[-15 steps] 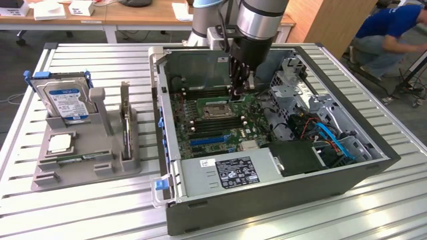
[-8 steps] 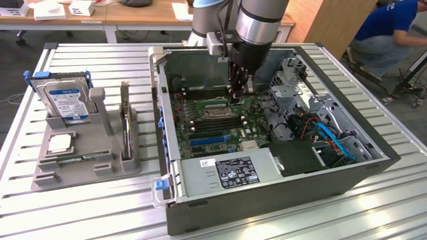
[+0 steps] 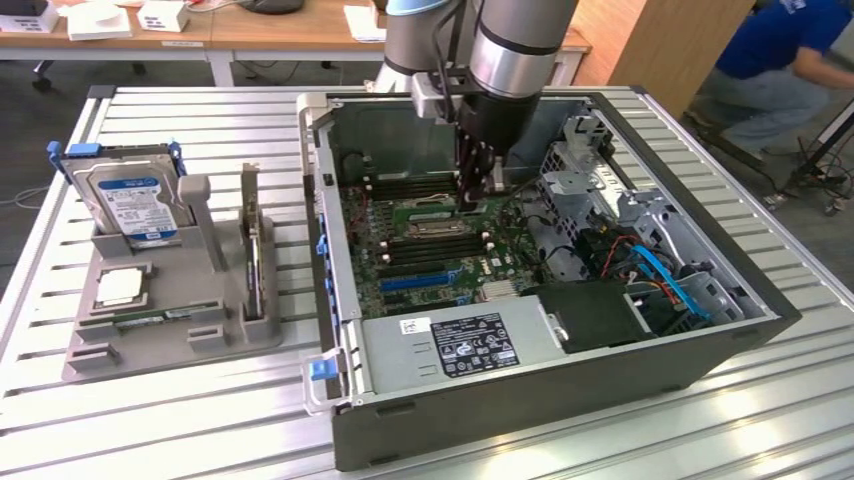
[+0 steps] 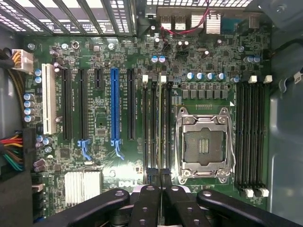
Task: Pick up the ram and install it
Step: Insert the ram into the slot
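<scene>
My gripper (image 3: 471,195) reaches down into the open computer case (image 3: 534,420), just above the motherboard (image 3: 414,265). In the wrist view the gripper (image 4: 161,185) is shut on the ram (image 4: 160,127). The ram shows edge-on as a thin strip, standing along the memory slots (image 4: 152,127) between the blue expansion slot (image 4: 114,106) and the empty processor socket (image 4: 203,142). White slot clips (image 4: 163,78) sit at its far end. I cannot tell whether the stick is seated in the slot or just above it.
A grey parts tray (image 3: 160,345) stands at the exterior view's left. It holds a silver hard drive (image 3: 127,200), a square processor chip (image 3: 118,286) and an upright card (image 3: 250,245). The case also holds the power supply (image 3: 454,345) and blue cables (image 3: 667,280). A person (image 3: 781,50) crouches at the back right.
</scene>
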You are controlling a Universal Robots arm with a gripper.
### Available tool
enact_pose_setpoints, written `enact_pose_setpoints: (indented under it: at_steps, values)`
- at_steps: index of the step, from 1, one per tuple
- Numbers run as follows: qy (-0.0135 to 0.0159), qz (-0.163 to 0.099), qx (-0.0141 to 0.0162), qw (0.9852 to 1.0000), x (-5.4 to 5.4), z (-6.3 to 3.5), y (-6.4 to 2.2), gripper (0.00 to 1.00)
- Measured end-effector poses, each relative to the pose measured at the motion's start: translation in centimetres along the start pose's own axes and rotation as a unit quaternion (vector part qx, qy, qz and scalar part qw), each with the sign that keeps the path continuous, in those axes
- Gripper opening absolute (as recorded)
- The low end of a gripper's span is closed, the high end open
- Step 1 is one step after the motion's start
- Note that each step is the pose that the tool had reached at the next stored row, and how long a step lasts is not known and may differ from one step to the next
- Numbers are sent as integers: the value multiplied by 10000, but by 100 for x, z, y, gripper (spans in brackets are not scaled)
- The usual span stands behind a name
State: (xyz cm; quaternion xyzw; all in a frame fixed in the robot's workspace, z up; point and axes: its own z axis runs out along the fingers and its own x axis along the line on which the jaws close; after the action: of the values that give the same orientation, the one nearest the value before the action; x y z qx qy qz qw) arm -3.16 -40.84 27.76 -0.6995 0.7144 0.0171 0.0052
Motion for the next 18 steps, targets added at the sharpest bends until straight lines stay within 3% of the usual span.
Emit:
enact_pose_setpoints:
  at_steps: [9,18]
  values:
    - [0,0,0,10000,3,78,-1,11]
    - [1,0,0,10000,3,83,-1,11]
